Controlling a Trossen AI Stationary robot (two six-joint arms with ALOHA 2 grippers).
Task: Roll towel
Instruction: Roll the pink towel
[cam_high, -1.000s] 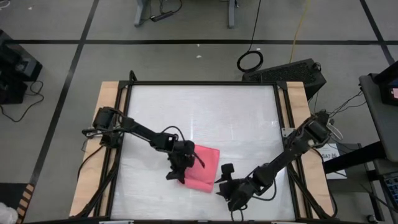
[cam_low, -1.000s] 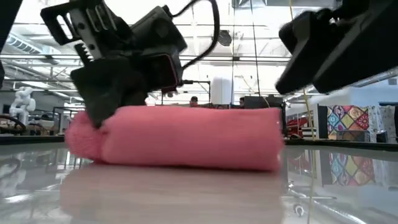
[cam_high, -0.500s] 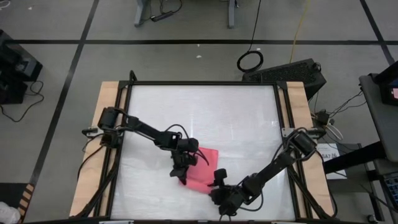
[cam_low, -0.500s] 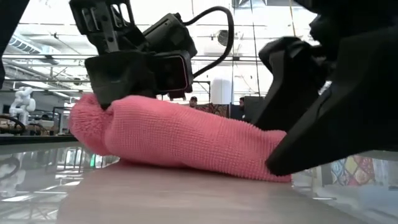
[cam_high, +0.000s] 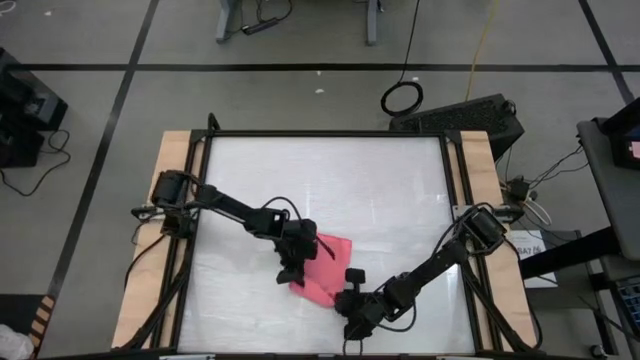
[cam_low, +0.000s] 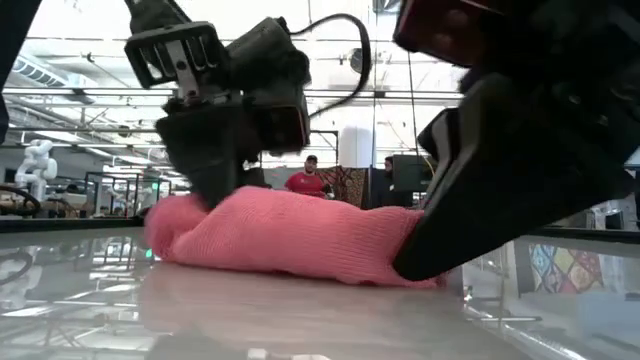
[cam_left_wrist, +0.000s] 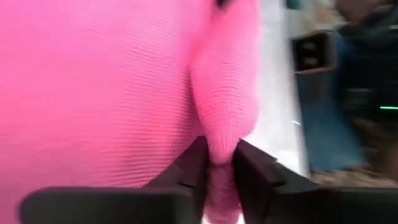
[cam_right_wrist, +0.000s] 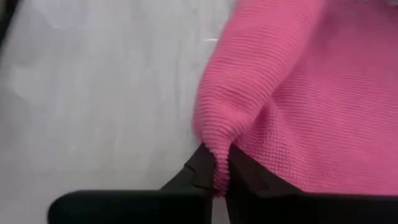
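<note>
White tabletop (cam_high: 330, 190) in a wooden frame, open lab hall behind. Towel (cam_high: 322, 268) lies near the front edge, partly rolled, long axis running diagonally between both arms. Left gripper (cam_high: 290, 272) is pinched on one end of the roll; right gripper (cam_high: 349, 300) is pinched on the other. Both equally near; rolling should advance across that axis.

The left dark six-joint arm reaches from the tabletop's left edge toward the middle of the near half, its pincer (cam_high: 291, 272) pinched tight on a fold of bright pink cloth. The right arm stretches from the right edge toward the near edge, its pincer (cam_high: 346, 300) likewise clamped on cloth.
</note>
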